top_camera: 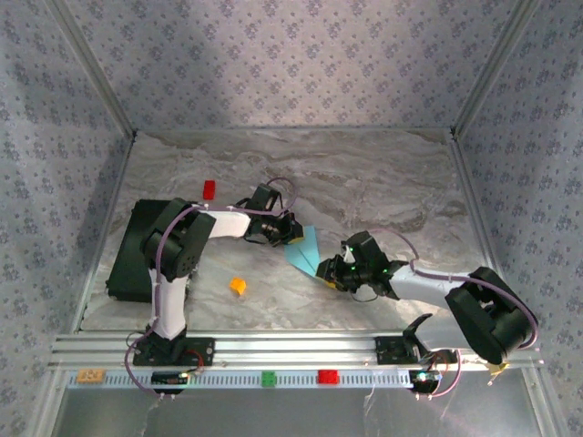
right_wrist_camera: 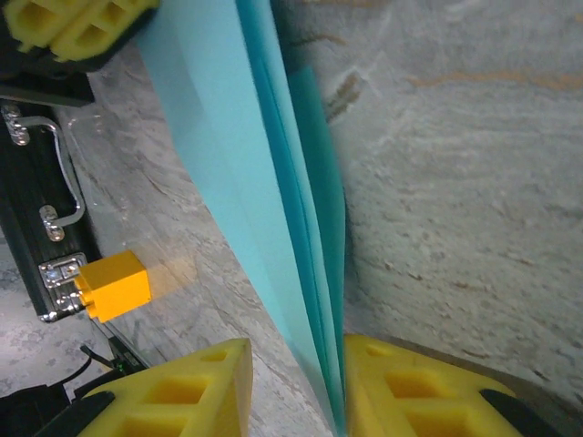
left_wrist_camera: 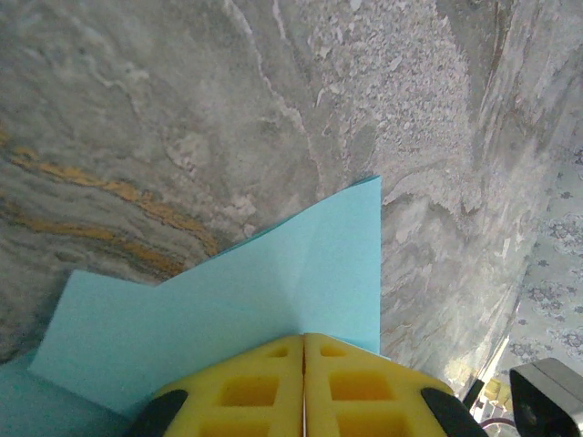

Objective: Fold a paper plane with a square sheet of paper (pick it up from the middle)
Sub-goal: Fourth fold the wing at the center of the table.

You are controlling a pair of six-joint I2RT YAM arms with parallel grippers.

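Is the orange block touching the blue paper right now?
No. In the top view the orange block sits well to the left of the folded light-blue paper, with a clear gap between them.

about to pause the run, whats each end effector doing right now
left end effector: closed on the blue paper
right end effector: open, jaws straddling the paper, not clamped

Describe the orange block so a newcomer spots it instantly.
From the black slab at the table's left, look right past the left arm. The orange block lies alone on bare marble, nearer than the blue paper; the red block sits farther back.
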